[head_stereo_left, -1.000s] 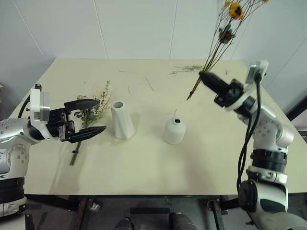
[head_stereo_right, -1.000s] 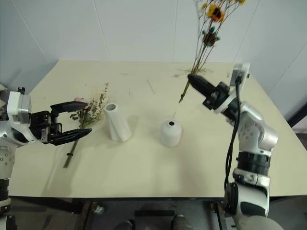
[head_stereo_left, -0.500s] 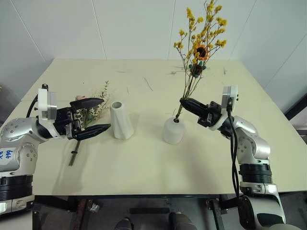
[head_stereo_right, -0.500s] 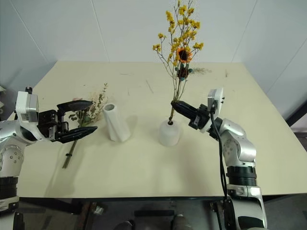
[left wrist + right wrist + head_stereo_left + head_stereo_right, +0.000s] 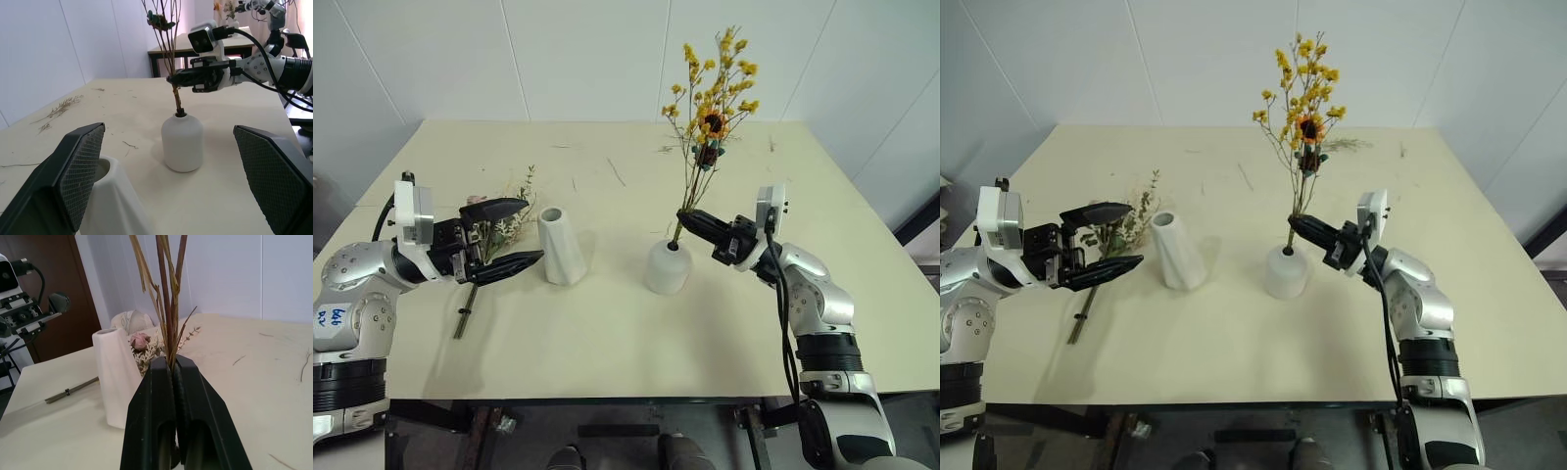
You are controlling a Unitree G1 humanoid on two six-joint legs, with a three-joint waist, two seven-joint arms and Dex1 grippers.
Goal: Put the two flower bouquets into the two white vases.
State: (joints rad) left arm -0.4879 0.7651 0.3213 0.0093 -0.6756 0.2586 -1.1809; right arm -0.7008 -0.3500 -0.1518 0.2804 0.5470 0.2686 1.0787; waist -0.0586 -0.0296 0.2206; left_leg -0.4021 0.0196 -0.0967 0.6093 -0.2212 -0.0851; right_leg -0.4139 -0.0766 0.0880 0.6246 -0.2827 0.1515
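- White wall panels back a pale yellow table (image 5: 607,333) that carries both vases, one bouquet and some loose twig scraps (image 5: 690,140) towards 12 o'clock.
- Right gripper (image 5: 690,216) is clamped shut on the stems of the yellow bouquet (image 5: 710,108), just above the mouth of the short rounded vase (image 5: 667,266).
- That bouquet stands nearly upright, its stem ends already inside the narrow mouth; blossoms rise high toward 12 o'clock.
- It looks light, dry and brittle: thin stems would likely snap or shed if squeezed hard, so the low grip on the bundled stems seems the right place.
- The top-heavy spray may lean once freed, though the narrow neck should hold it.
- Left gripper (image 5: 504,238) hangs with its fingers spread wide, holding nothing, at about 9 o'clock of the tall twisted vase (image 5: 562,246).
- The tall twisted vase is empty, its wide mouth open upward.
- The bushy pink bouquet (image 5: 501,217) lies flat on the table beneath the left gripper, stems trailing toward 7 o'clock.
- It seems soft, bulky and crushable at the head; the bare stems near its lower end look the safest hold.
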